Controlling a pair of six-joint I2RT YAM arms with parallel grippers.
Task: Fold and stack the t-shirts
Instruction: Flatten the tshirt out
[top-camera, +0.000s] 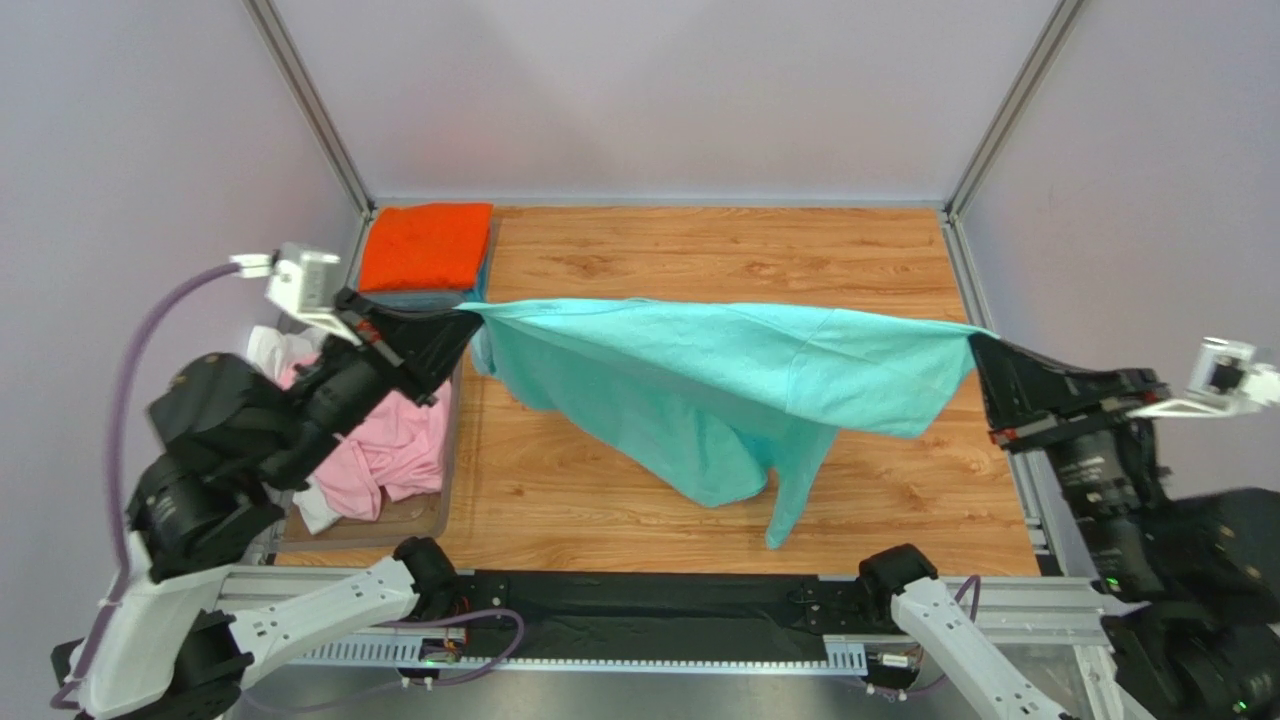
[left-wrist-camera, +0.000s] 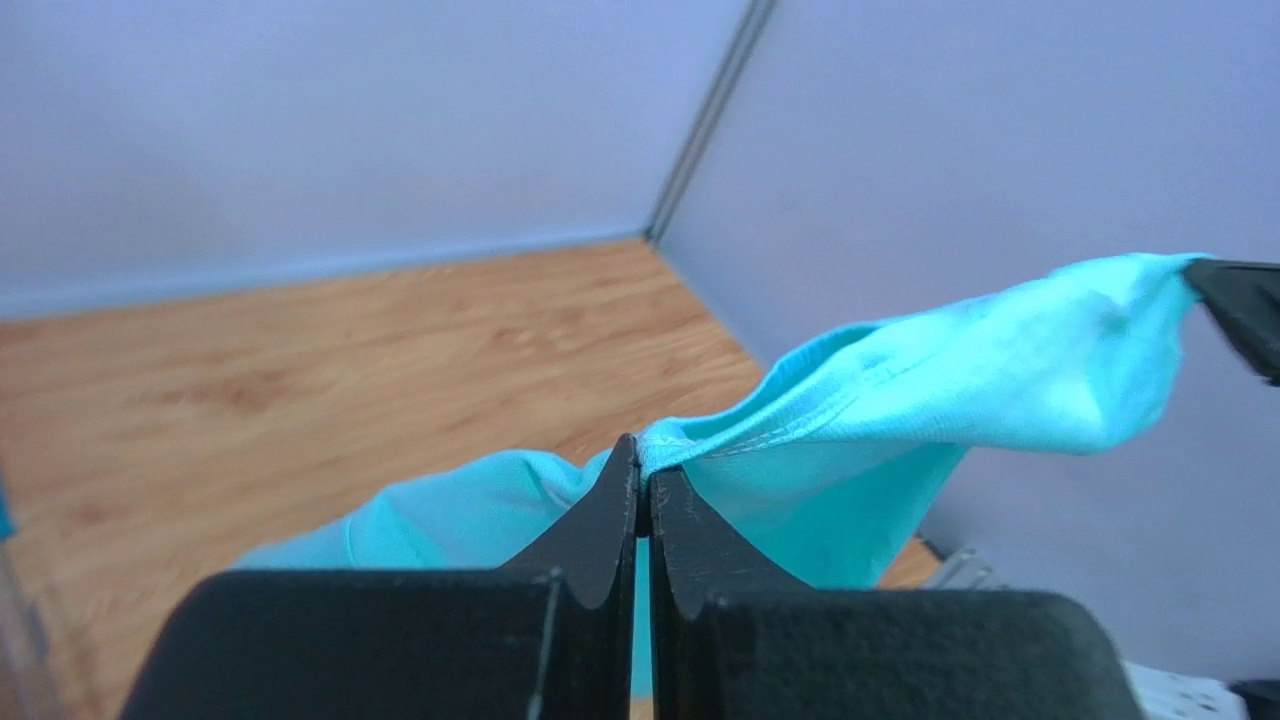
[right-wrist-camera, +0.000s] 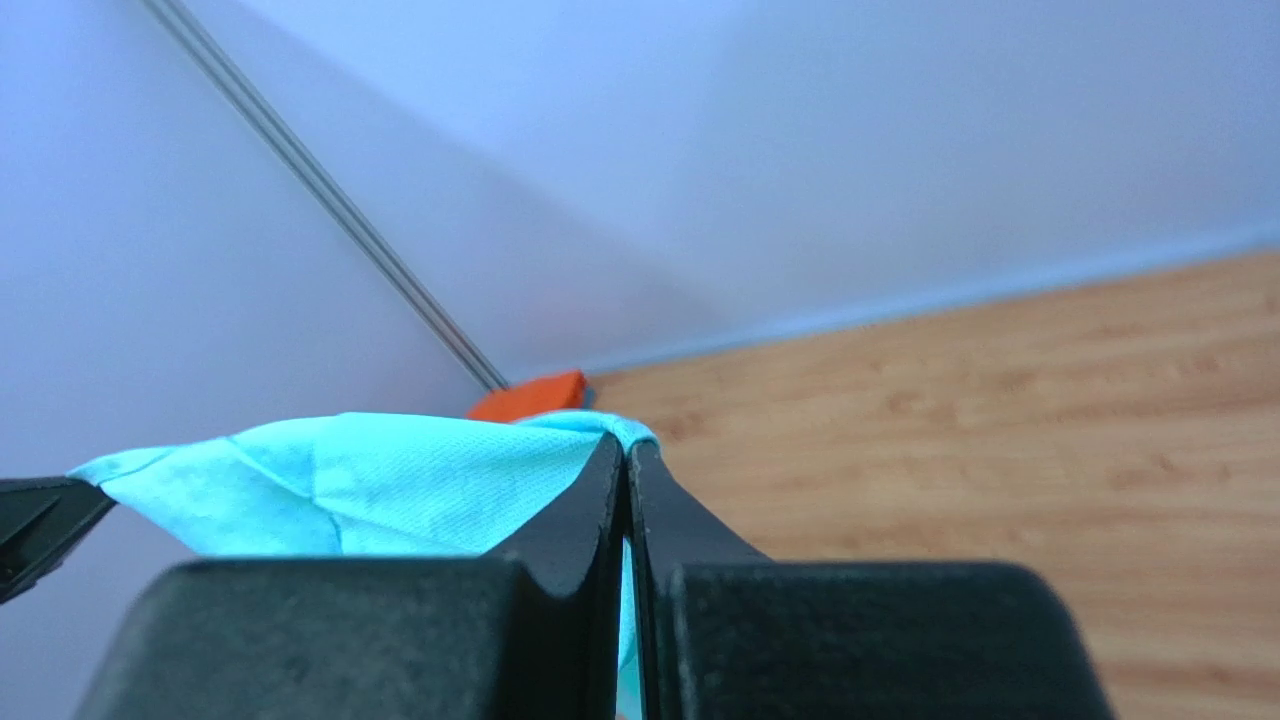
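The mint-green t-shirt (top-camera: 721, 375) looks light and limp, soft cotton that sags wherever it is unsupported, so I judge the corners of one edge the best places to take it. The left gripper (top-camera: 458, 318) and right gripper (top-camera: 980, 348) are each clamped on one end of its upper edge. The cloth runs taut between the jaws and the rest droops below them toward the wooden table (top-camera: 902, 495).
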